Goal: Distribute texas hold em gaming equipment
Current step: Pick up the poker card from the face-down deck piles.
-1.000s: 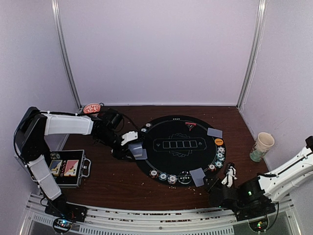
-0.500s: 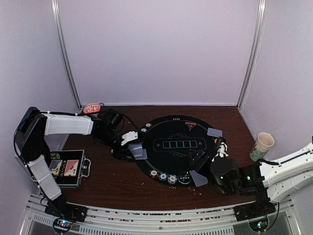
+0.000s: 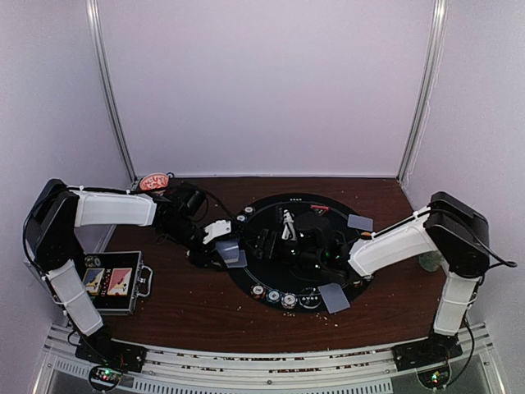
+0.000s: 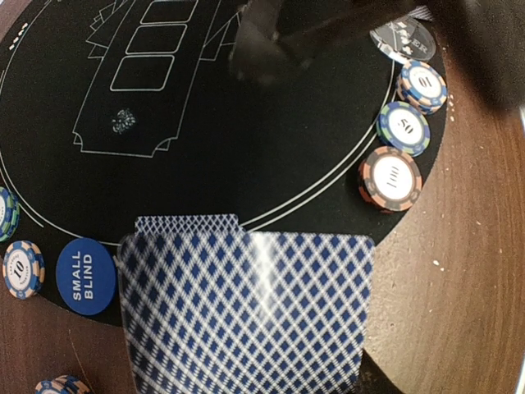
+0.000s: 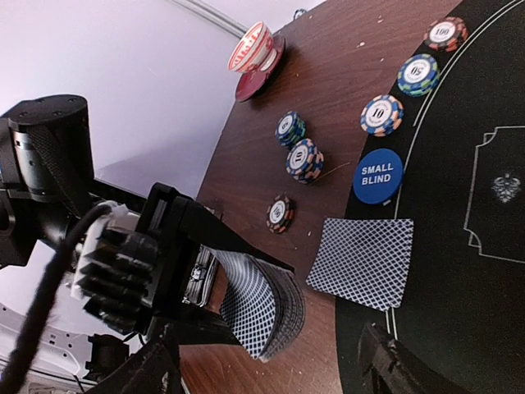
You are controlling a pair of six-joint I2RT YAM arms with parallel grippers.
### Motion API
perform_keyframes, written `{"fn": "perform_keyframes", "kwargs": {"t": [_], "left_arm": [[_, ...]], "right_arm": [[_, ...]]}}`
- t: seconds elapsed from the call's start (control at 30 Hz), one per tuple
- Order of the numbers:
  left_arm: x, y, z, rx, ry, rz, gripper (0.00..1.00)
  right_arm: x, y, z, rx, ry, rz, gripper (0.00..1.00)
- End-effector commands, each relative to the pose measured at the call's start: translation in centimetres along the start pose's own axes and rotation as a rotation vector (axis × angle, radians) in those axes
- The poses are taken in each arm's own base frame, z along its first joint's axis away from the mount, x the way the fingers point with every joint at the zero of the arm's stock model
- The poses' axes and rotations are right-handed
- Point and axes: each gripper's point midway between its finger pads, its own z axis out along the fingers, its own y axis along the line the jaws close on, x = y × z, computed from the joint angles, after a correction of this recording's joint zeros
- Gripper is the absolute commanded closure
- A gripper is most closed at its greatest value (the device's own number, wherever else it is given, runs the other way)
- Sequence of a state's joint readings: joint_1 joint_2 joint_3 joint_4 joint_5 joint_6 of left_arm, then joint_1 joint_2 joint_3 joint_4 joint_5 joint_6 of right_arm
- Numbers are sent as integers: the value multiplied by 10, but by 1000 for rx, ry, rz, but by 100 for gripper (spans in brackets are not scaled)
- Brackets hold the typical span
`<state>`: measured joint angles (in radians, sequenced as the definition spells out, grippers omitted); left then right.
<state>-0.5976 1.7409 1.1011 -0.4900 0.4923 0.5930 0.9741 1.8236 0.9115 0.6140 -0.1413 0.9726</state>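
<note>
My left gripper (image 3: 220, 246) is shut on a bent deck of blue-backed playing cards (image 4: 246, 320) at the left edge of the round black mat (image 3: 299, 263). The deck also shows in the right wrist view (image 5: 264, 305). One card (image 5: 361, 261) lies flat on the mat edge by the blue SMALL BLIND button (image 5: 377, 176). My right gripper (image 3: 269, 244) is open and empty, over the mat just right of the deck; its fingers (image 5: 394, 369) frame the deck. Striped chips (image 4: 390, 178) lie along the mat edge. More cards lie at the right (image 3: 359, 222) and front (image 3: 332, 297).
A red bowl (image 3: 153, 181) stands at the back left. An open black case with two card packs (image 3: 115, 281) sits front left. Loose chips (image 5: 303, 159) lie on the brown table left of the mat. White walls close in the table.
My right arm has swung from the near right corner across the mat to the left, up to the deck. The left arm and its deck have not moved.
</note>
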Motion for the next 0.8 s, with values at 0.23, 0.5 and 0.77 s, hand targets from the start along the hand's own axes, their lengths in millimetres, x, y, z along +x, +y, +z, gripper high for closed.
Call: {"fn": "perform_keyframes", "kwargs": {"t": [0.23, 0.5, 0.77], "left_arm": [[-13, 0, -9, -12, -48, 28, 51], [-13, -1, -8, -9, -49, 29, 51], [-15, -2, -10, -5, -58, 34, 51]], "right_arm": [[18, 19, 35, -176, 174, -21, 25], [20, 14, 45, -160, 188, -36, 28], [21, -4, 58, -100, 187, -30, 31]]}}
